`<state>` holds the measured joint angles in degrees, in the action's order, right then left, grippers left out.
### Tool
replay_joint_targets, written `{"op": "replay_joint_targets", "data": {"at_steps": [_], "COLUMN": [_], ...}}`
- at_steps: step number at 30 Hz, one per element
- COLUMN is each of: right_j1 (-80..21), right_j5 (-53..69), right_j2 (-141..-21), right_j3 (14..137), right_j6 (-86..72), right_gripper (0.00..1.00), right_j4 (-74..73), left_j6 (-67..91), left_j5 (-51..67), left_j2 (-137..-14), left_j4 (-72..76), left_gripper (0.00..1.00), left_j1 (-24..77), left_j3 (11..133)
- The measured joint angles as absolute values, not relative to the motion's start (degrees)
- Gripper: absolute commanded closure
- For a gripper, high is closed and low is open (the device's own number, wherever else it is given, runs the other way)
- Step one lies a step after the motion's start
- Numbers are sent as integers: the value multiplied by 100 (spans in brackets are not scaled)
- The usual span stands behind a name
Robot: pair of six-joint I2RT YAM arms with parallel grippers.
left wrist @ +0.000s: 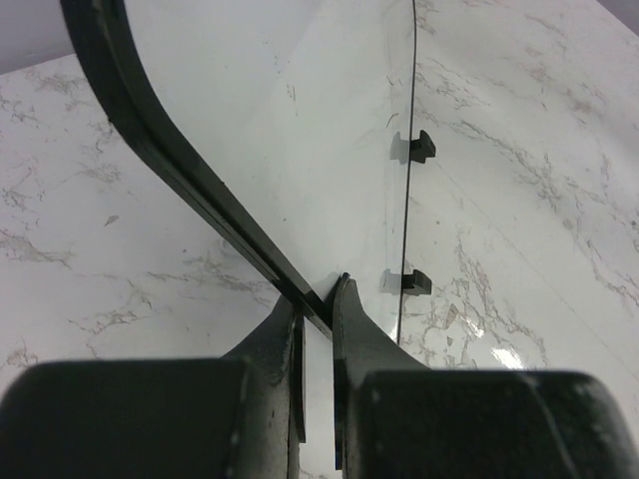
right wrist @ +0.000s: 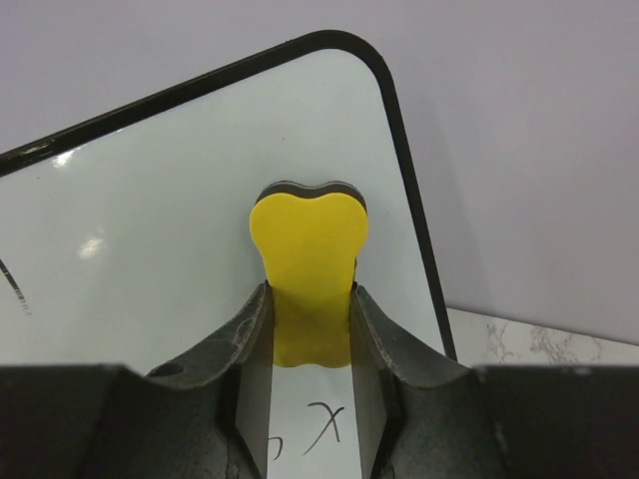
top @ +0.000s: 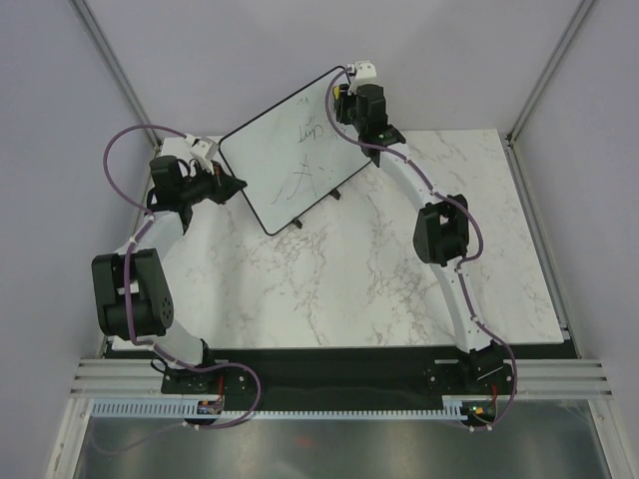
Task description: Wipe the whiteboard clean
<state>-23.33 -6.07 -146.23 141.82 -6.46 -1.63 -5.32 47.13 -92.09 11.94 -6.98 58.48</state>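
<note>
Yellow eraser at whiteboard corner, base hidden inside right gripper.

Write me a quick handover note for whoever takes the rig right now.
Grippers: the left gripper is shut on the rim of the whiteboard, steadying it at the far left of the table. The right gripper is shut on the yellow eraser, at the board's top corner.
Done: eraser in hand and at the board.
Left: wipe the pen marks across the middle.
</note>
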Motion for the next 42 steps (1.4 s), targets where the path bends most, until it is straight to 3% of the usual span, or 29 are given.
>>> {"op": "replay_joint_targets", "data": {"at_steps": [20,42], "right_j1": [-3450,-2683], "right_j5": [-130,-231], "right_j2": [-14280,-14320], "right_j3": [14346,14636], "right_j6": [-156,-709], "right_gripper": [100,100], "right_j4": [-917,-1306], "left_j6": [-692,-1076], "left_j5": [4512,4508], "left_j2": [-9070,-8842], "left_j4": [939,941], "left_gripper": [98,98], "left_j1": [-666,-521], "left_j3": [5808,5699]}}
